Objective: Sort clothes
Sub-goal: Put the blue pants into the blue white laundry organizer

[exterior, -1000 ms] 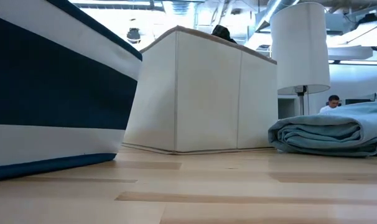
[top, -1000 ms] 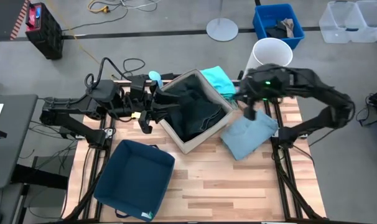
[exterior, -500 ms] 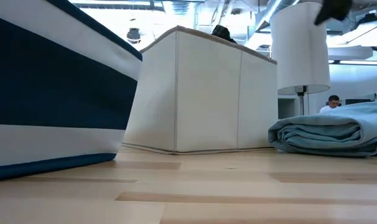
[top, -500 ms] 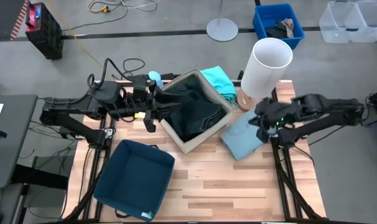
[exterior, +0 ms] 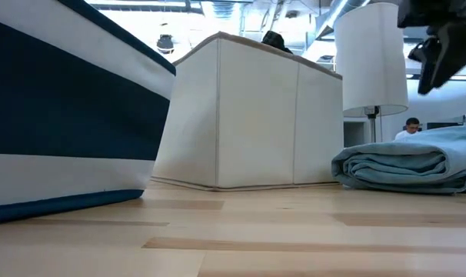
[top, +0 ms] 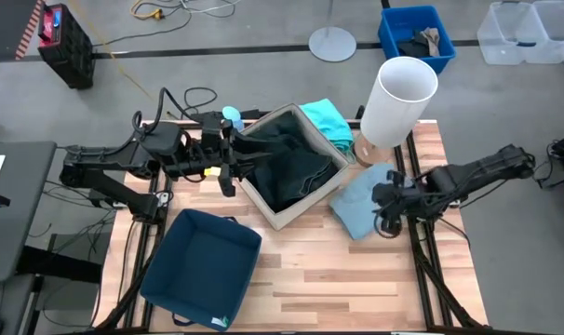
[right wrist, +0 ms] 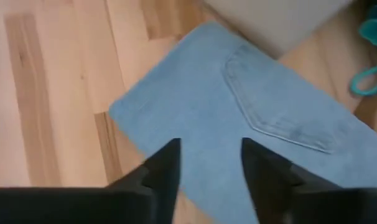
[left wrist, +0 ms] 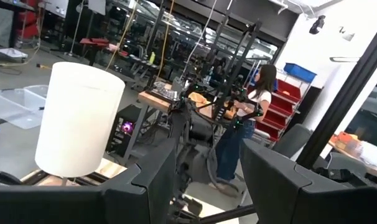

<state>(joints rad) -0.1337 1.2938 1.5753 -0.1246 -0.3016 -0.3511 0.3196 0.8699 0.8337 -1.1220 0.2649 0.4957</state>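
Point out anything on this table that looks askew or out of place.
The beige fabric box sits turned at an angle to the table edges, dark clothes heaped inside. A turquoise garment lies wedged behind it. The navy fabric box overhangs the table's front left corner. Nothing looks spilled or damaged.

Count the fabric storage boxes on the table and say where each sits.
2. The beige fabric box sits mid-table, holding dark clothes; the navy fabric box sits at the near-left edge, apparently empty.

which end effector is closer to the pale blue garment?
Right. The right end effector hovers open directly over the pale blue garment. The left end effector sits across the beige box, at its far rim.
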